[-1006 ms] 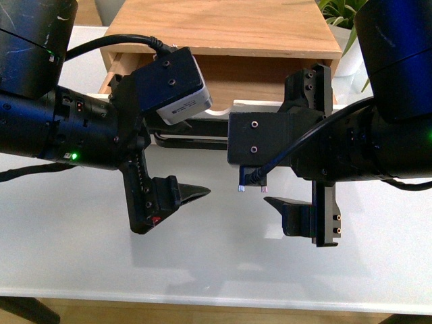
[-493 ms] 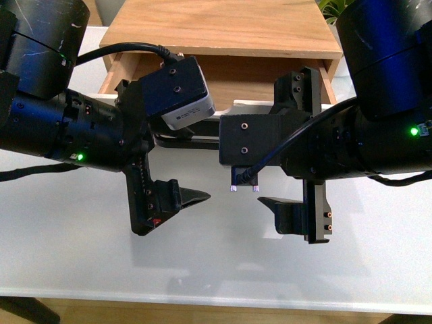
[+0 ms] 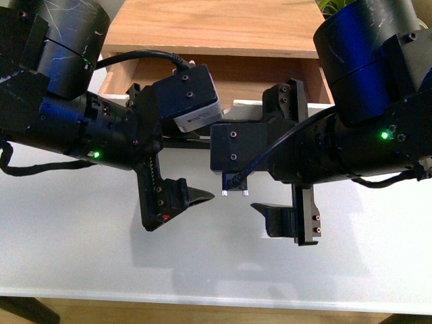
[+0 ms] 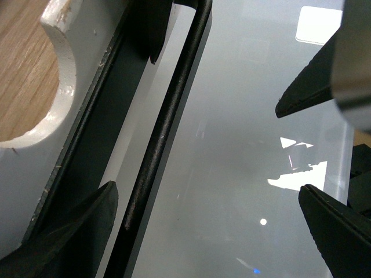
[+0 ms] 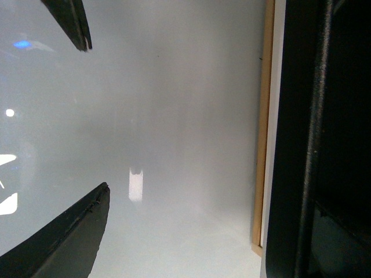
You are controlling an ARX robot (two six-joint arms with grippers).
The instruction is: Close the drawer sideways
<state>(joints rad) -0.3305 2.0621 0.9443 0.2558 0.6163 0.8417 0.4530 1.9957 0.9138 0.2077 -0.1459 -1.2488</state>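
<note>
The drawer [image 3: 251, 103] stands pulled out of a wooden cabinet [image 3: 216, 27]; its white front has a semicircular notch, and its black bar handle [image 3: 183, 141] shows between my arms. My left gripper [image 3: 169, 145] is open and turned sideways, with its lower finger [image 3: 182, 198] over the table. In the left wrist view the handle [image 4: 168, 116] runs between the open jaws of the left gripper [image 4: 208, 197], close to one finger, beside the notched white front [image 4: 64, 87]. My right gripper [image 3: 270, 152] is open and empty. In the right wrist view the right gripper [image 5: 214, 220] is beside the handle [image 5: 316, 116].
The glossy white table [image 3: 216, 263] lies under both grippers, with its front edge near the bottom of the front view. A green plant [image 3: 334, 7] stands at the back right beside the cabinet. The two grippers are close together in front of the drawer.
The right gripper has shifted left toward the left gripper. Both arms have leaned in closer to the drawer front. The drawer looks unmoved.
</note>
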